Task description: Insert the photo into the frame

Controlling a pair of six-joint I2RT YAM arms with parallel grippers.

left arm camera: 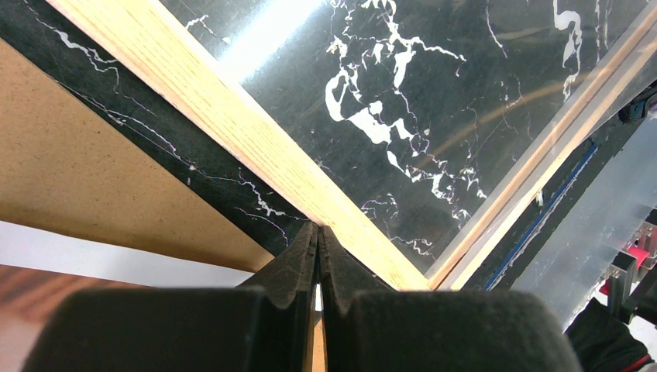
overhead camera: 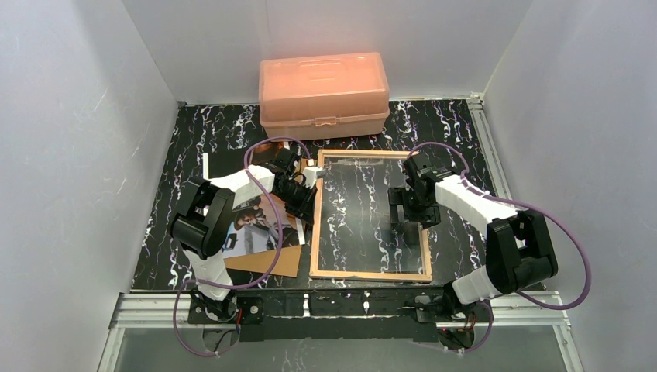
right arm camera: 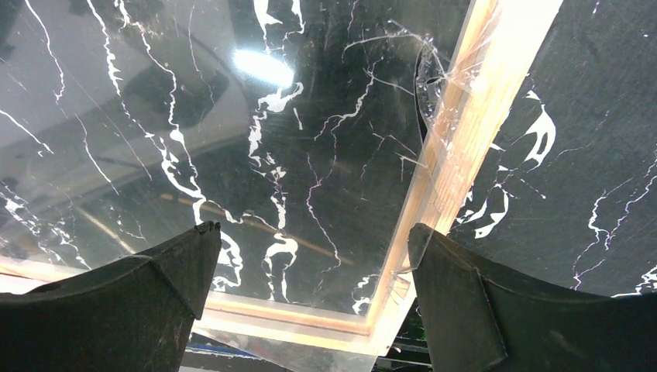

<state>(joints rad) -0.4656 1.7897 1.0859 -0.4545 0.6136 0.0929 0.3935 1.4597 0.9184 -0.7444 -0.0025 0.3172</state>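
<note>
The frame [overhead camera: 371, 275] lies flat at mid-table, tan wood side up, with a clear pane [right arm camera: 232, 139] in it. My left gripper [overhead camera: 307, 211] is shut with nothing between its fingers. Its fingertips [left arm camera: 318, 230] touch the outer side of the frame's left rail [left arm camera: 232, 116]. My right gripper [overhead camera: 408, 221] hangs open over the frame's right side. Its fingers [right arm camera: 449, 287] straddle the pane and the right rail [right arm camera: 457, 147] near a frame corner. The photo [overhead camera: 256, 221] lies picture side up left of the frame, partly under my left arm; its white border [left arm camera: 93, 260] shows in the left wrist view.
A brown backing board [overhead camera: 267, 262] lies under the photo. An orange plastic box [overhead camera: 324, 93] stands shut at the back, just beyond the frame. White walls close in the left, right and back. A metal rail [overhead camera: 349, 306] runs along the near edge.
</note>
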